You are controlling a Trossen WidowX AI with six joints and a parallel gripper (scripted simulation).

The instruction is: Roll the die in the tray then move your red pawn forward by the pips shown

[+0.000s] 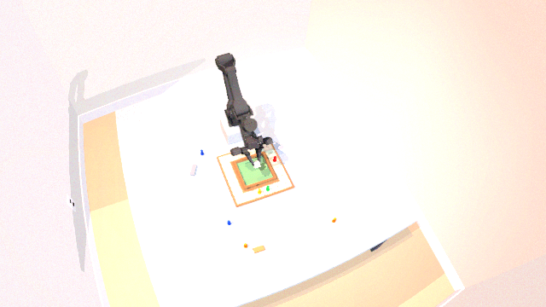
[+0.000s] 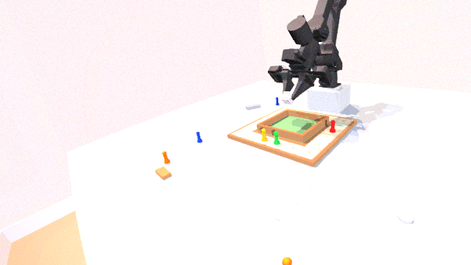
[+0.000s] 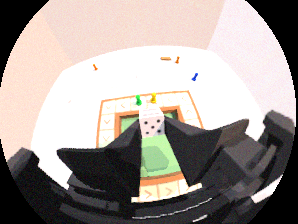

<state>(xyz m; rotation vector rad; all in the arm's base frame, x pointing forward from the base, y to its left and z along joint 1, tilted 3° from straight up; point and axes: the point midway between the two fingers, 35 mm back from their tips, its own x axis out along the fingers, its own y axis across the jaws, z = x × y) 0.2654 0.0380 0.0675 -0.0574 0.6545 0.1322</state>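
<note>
My gripper is shut on the white die and holds it in the air above the tray. The face towards the wrist camera shows five dark pips. The tray has a green floor and brown wooden walls, and sits in the middle of the square board. The red pawn stands upright on the board's track beside the tray; the wrist view does not show it.
A yellow pawn and a green pawn stand side by side on the track. Off the board are two blue pawns, two orange pawns, an orange block and a pale block.
</note>
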